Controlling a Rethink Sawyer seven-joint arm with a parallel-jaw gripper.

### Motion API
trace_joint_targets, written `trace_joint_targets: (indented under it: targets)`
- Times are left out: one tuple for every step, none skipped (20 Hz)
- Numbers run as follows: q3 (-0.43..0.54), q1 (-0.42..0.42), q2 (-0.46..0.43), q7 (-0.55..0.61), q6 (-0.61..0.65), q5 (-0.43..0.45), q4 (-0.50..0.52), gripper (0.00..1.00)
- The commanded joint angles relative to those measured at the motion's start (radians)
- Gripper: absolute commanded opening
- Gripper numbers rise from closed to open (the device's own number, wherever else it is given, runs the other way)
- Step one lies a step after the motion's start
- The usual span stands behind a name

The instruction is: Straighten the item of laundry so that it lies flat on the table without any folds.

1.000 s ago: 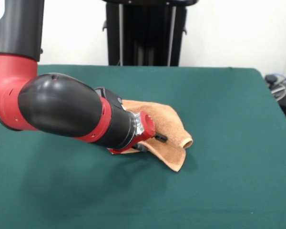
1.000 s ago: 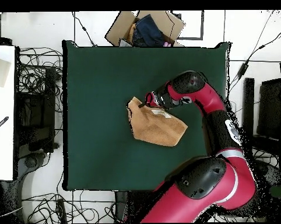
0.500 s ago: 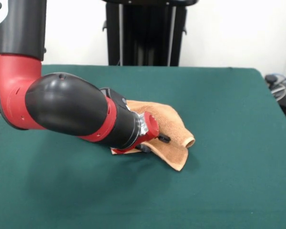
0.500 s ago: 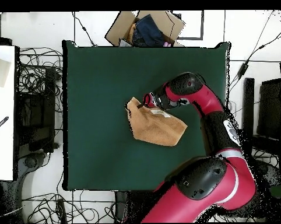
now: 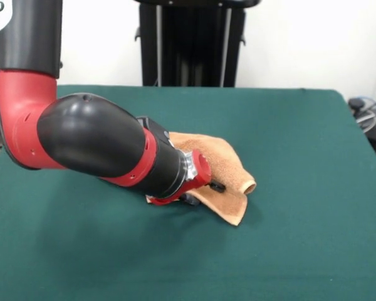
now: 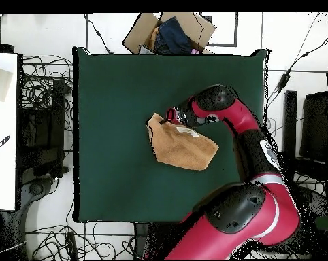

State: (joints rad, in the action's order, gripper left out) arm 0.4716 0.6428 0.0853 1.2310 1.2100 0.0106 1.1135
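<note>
The item of laundry [image 5: 222, 157] is an orange-tan towel lying crumpled near the middle of the green table [image 5: 301, 138]. One edge curls up into a small roll at its right side, and a flap hangs toward the front. My gripper [image 5: 217, 186] sits low on the towel's front part, mostly hidden behind the red and black wrist. From overhead, the towel [image 6: 184, 146] is a folded, uneven patch on the table [image 6: 112, 88], and the gripper [image 6: 168, 121] is at its upper left corner.
An open cardboard box [image 6: 170, 32] holding dark cloth lies just beyond the table's top edge in the overhead view. A white surface [image 6: 3, 129] and cables flank the left side. The arm's bulky elbow [image 5: 91, 144] hangs low over the table's left half.
The arm has shifted slightly along the table, and the towel's rolled edge and corner have crept a little the same way.
</note>
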Motion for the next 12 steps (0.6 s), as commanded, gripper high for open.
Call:
trace_joint_targets:
  targets:
    - [0.078,-0.008,-0.012,-0.097,-0.131,0.045,0.117,1.00]
    - [0.079,-0.007,-0.010,-0.098,-0.139,0.047,0.122,1.00]
    - [0.081,-0.004,-0.012,-0.099,-0.146,0.048,0.125,1.00]
    - [0.083,-0.003,-0.012,-0.100,-0.155,0.050,0.128,1.00]
    - [0.084,-0.001,-0.013,-0.100,-0.164,0.052,0.131,1.00]
    - [0.085,-0.001,-0.011,-0.096,-0.169,0.054,0.136,1.00]
    - [0.085,-0.002,-0.010,-0.093,-0.174,0.056,0.139,1.00]
    - [0.086,-0.002,-0.009,-0.092,-0.178,0.056,0.144,1.00]
    - [0.086,-0.003,-0.010,-0.090,-0.181,0.055,0.143,1.00]
    - [0.086,-0.005,-0.010,-0.089,-0.181,0.055,0.143,1.00]
    - [0.085,-0.007,-0.007,-0.088,-0.180,0.055,0.143,1.00]
    - [0.084,-0.008,-0.005,-0.086,-0.179,0.056,0.144,1.00]
